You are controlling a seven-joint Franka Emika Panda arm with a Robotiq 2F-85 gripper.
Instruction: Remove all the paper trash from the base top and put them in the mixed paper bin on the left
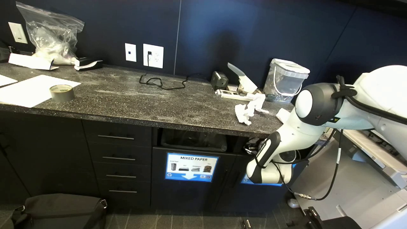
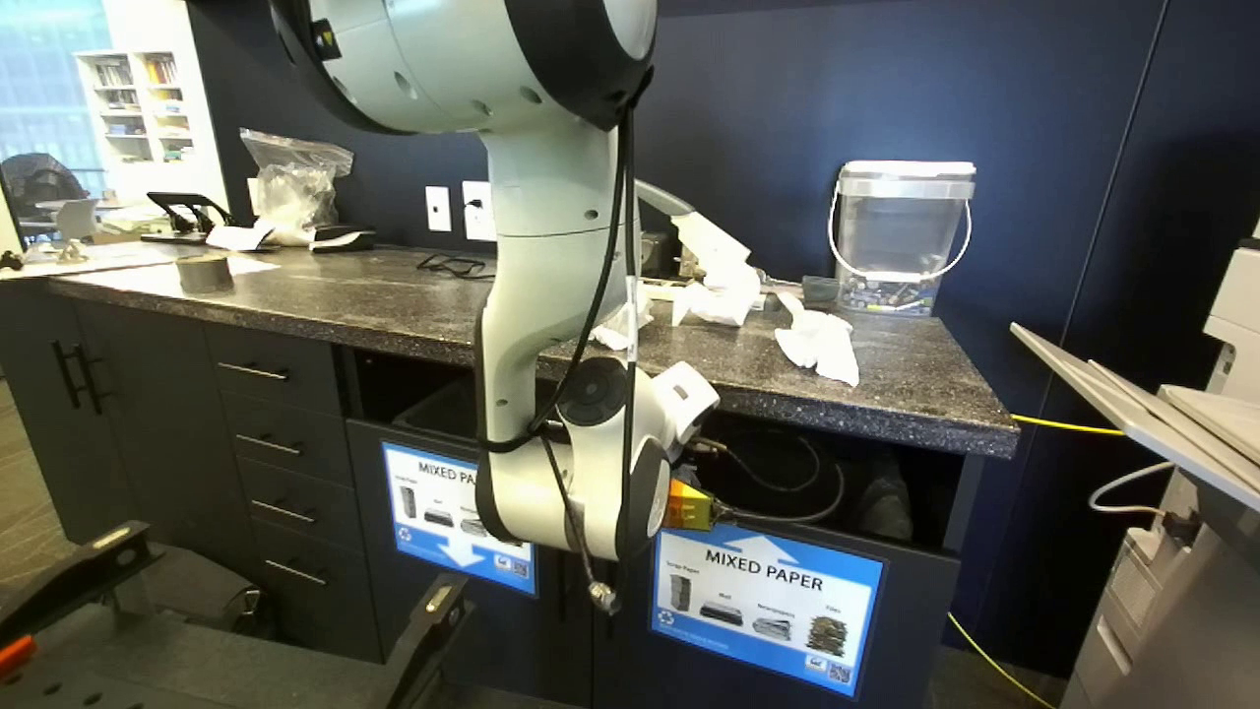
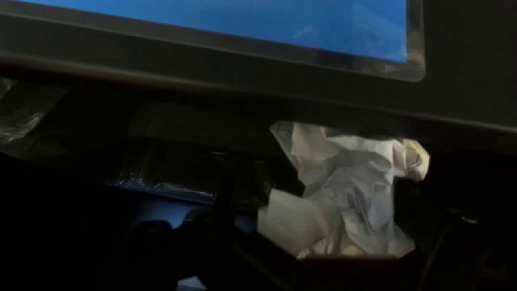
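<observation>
White crumpled paper trash (image 1: 243, 113) lies on the dark speckled base top (image 1: 143, 98), with another crumpled scrap (image 2: 819, 340) near the counter's right end in an exterior view. In the wrist view a crumpled white paper (image 3: 347, 190) sits between the dark, wide-spread fingers of my open gripper (image 3: 337, 202); shadow hides whether they touch it. My wrist is low, at the opening above the right-hand "Mixed Paper" door (image 2: 768, 611); the arm hides the gripper in both exterior views. The left mixed paper bin (image 1: 194, 146) shows a dark rim under the counter.
On the counter stand a lidded clear bucket (image 1: 283, 82), a large stapler (image 1: 247, 83) and a tape roll (image 1: 62, 94). A clear plastic bag (image 1: 54, 41) and large white sheets (image 1: 35, 90) occupy the left end. A printer (image 2: 1142, 601) stands beyond the right end.
</observation>
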